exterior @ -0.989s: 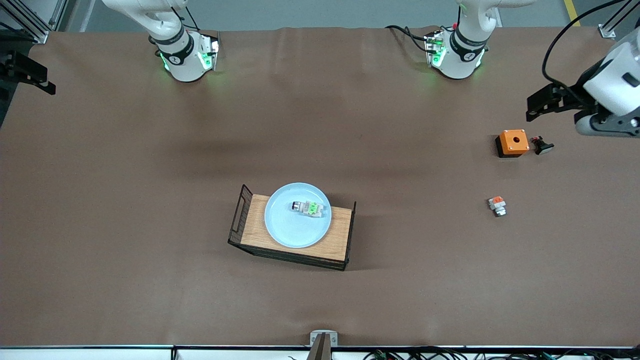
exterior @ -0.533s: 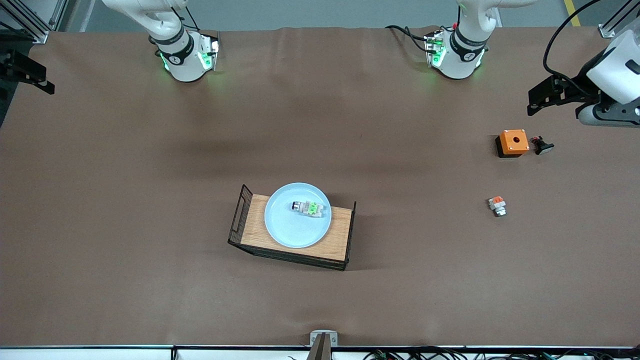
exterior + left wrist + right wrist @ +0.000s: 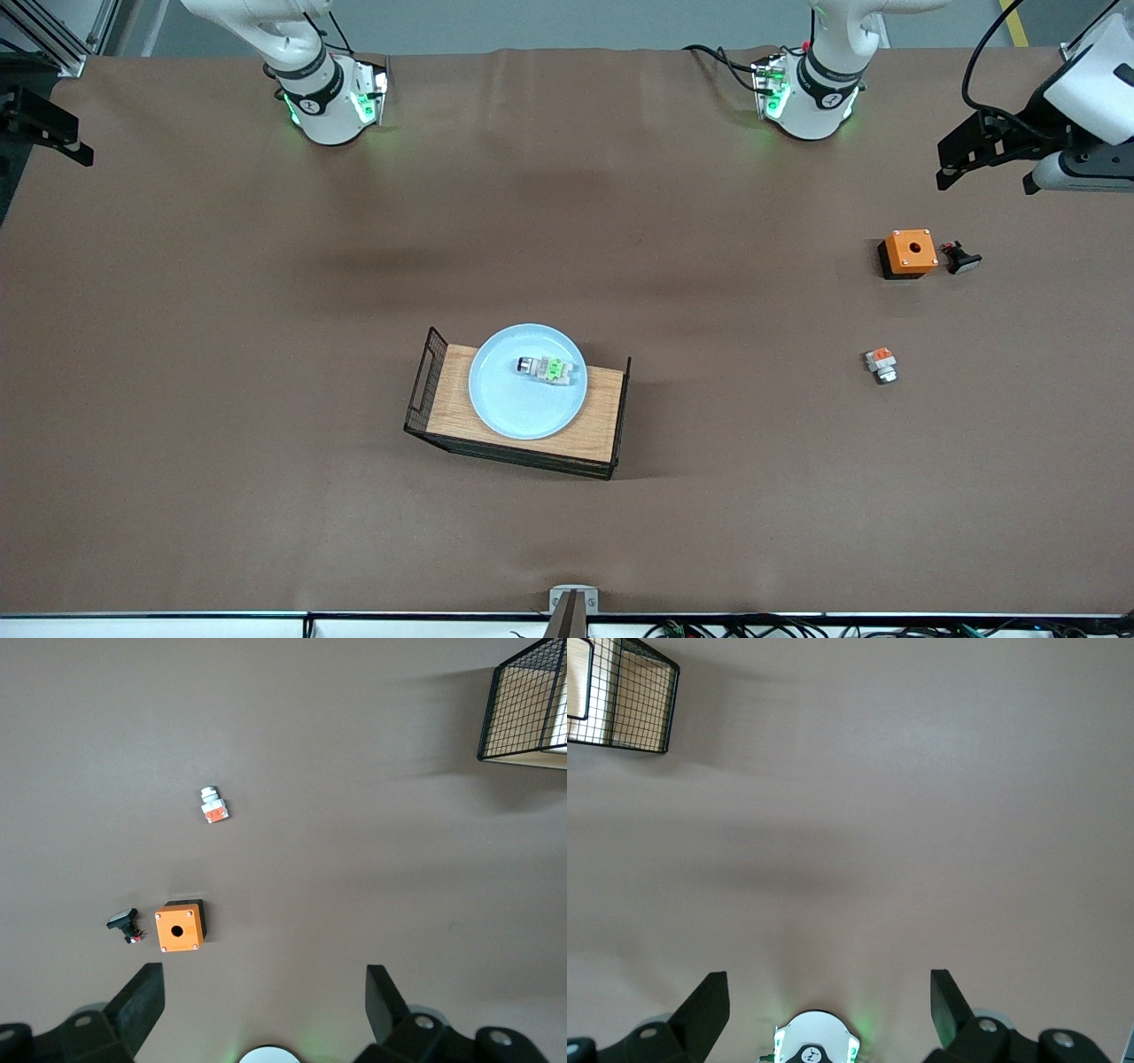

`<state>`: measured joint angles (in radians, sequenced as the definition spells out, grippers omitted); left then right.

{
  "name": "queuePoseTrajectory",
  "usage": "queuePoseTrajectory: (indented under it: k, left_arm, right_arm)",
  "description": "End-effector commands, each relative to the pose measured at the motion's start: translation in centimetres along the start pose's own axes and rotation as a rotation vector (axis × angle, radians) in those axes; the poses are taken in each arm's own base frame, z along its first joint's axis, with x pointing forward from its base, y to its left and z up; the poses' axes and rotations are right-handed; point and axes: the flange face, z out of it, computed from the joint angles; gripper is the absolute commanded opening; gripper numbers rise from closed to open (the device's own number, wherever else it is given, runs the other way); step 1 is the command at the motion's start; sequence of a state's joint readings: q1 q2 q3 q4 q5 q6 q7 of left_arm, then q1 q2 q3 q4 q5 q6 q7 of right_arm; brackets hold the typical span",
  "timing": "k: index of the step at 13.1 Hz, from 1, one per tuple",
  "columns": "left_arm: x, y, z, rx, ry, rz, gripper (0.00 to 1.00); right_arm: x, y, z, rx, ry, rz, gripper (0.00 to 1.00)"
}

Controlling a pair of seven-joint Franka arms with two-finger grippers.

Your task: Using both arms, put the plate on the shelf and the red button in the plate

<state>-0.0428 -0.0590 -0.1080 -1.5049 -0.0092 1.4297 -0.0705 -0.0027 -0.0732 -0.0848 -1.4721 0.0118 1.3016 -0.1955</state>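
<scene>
The pale blue plate lies on the wooden tray in the middle of the table. The red button, a grey-white piece with a green patch, lies on the plate at the side toward the robots' bases. My left gripper hangs open and empty high over the left arm's end of the table, near the orange box. My right gripper is also open and empty, high over the right arm's end of the table. Its wrist view shows only a wire end of the tray.
An orange box with a hole and a small black piece sit together toward the left arm's end. A grey piece with an orange patch lies nearer the front camera than them. Black wire ends stand up on the tray.
The left hand has drawn back toward the table's edge and the robots' side, away from the orange box. The plate, button and loose pieces have not moved.
</scene>
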Motion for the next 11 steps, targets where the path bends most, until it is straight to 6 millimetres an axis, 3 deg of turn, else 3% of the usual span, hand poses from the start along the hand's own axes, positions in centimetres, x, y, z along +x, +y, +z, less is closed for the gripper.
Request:
queuePoseTrajectory:
  k: [1,4,11]
  left_arm:
    - [-0.9,0.9,-0.1,-0.004,0.011,0.005,1.0]
    - [-1.4,1.3,-0.9,-0.003,0.028,0.011,1.0]
    - [-1.6,2.5,-0.5,0.0,0.02,0.011,1.0]
  right_arm:
    - [0.1,0.1,-0.5,-0.015,0.005,-0.011,1.0]
    - [0.1,0.6,-0.4,-0.018,0.002,0.001,1.0]
    - [0.2,1.0,-0.2,-0.011,-0.001,0.024,1.0]
